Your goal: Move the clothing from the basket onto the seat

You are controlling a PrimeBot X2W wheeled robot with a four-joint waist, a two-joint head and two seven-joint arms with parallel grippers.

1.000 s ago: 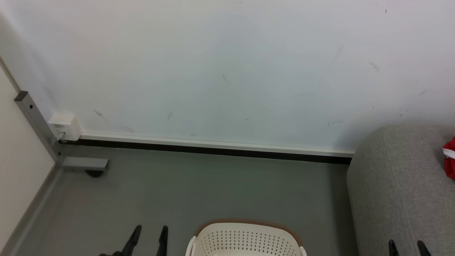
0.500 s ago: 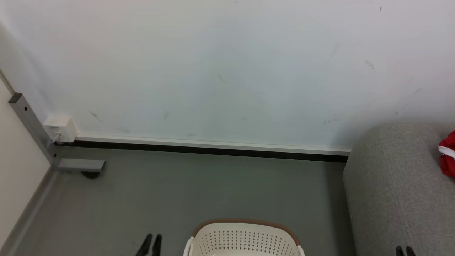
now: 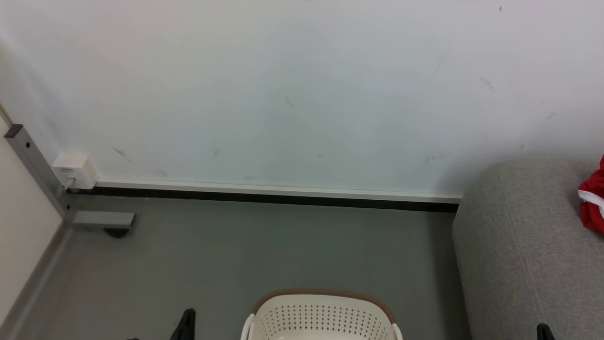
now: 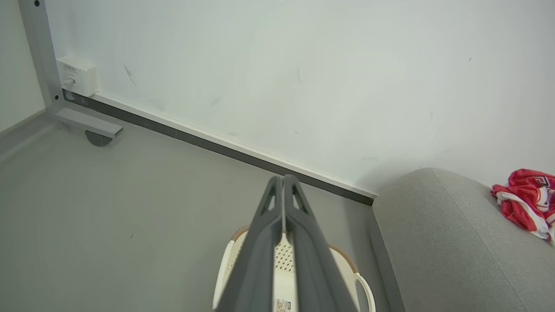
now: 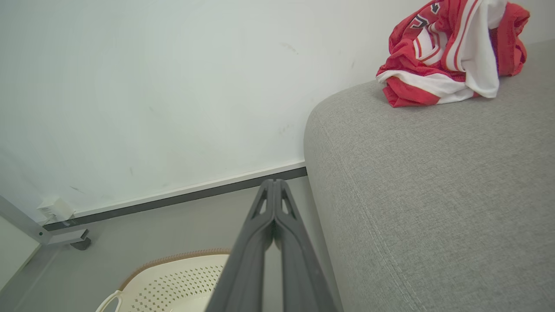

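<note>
1. A scuffed white wall (image 3: 302, 94) and grey floor (image 3: 236, 255) lie ahead of both claws.
2. The seat (image 5: 433, 195) rises just right of the right gripper (image 5: 274, 182).
3. The basket (image 3: 321, 316) sits between the claws, below the left gripper (image 4: 282, 177). Its inside is cut off, so garments may remain.
4. The clothing (image 5: 451, 56) lies bunched on the seat, well beyond the right gripper's tips.
5. Both claws, spread a second ago, now press their fingers together on nothing, so they are probably done.

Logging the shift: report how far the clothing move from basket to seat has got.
Done: red-and-white clothing lies bunched on the grey seat. In hand: nothing; left tool and right tool are shut, empty. Left: unclear, since most of the basket interior is hidden.
</note>
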